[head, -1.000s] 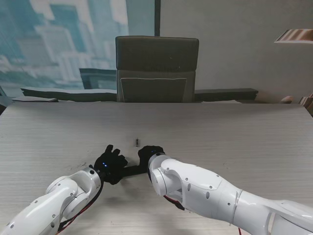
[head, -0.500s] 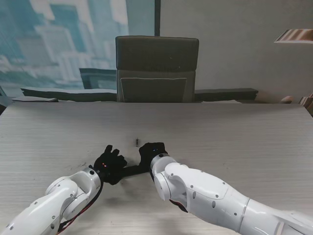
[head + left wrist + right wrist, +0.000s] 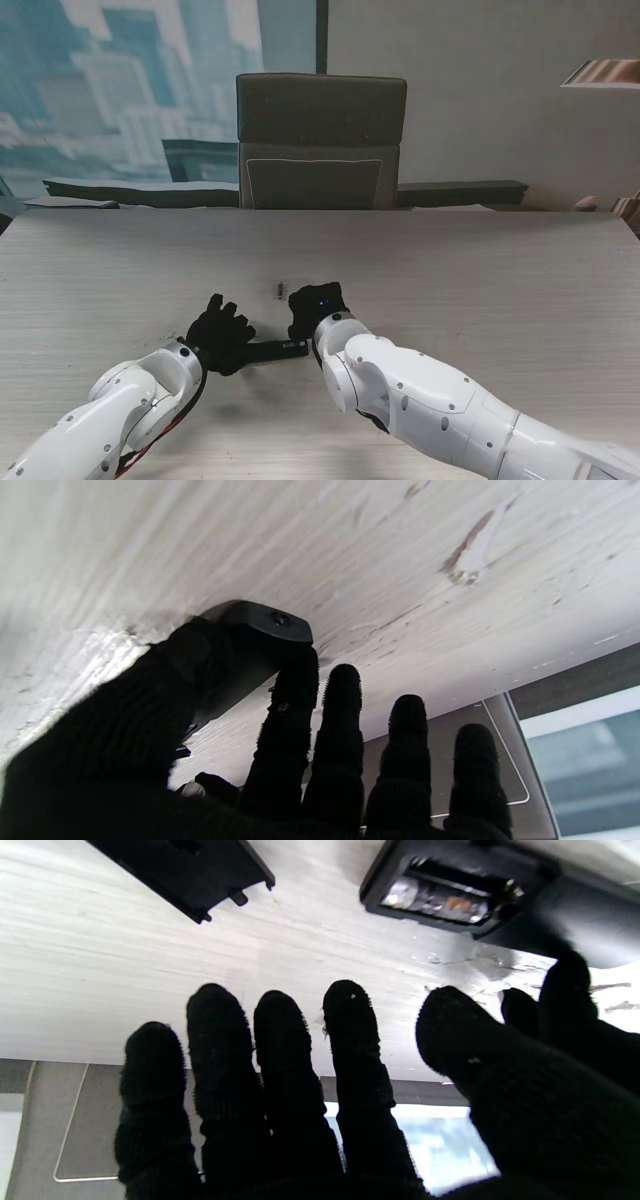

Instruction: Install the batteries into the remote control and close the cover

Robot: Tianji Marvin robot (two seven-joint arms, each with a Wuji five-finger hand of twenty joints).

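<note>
The black remote control (image 3: 272,350) lies on the table between my two gloved hands. My left hand (image 3: 220,335) pinches one end of the remote control (image 3: 260,620) between thumb and index finger; its other fingers are stretched out. The right wrist view shows the remote's battery compartment (image 3: 440,895) uncovered, with one battery seated inside and the other slot empty. The black cover (image 3: 185,870) lies flat on the table, apart from the remote. My right hand (image 3: 317,308) hovers by the remote's other end with fingers (image 3: 225,1050) spread, holding nothing.
A small dark object (image 3: 279,291), too small to identify, lies on the table just beyond the hands. A grey office chair (image 3: 320,140) stands behind the table's far edge. The pale wood-grain table top (image 3: 500,280) stretches out to both sides.
My right hand has drawn off the remote's end, shifting slightly right and farther from me, so that end now shows. The left hand's fingers have edged left.
</note>
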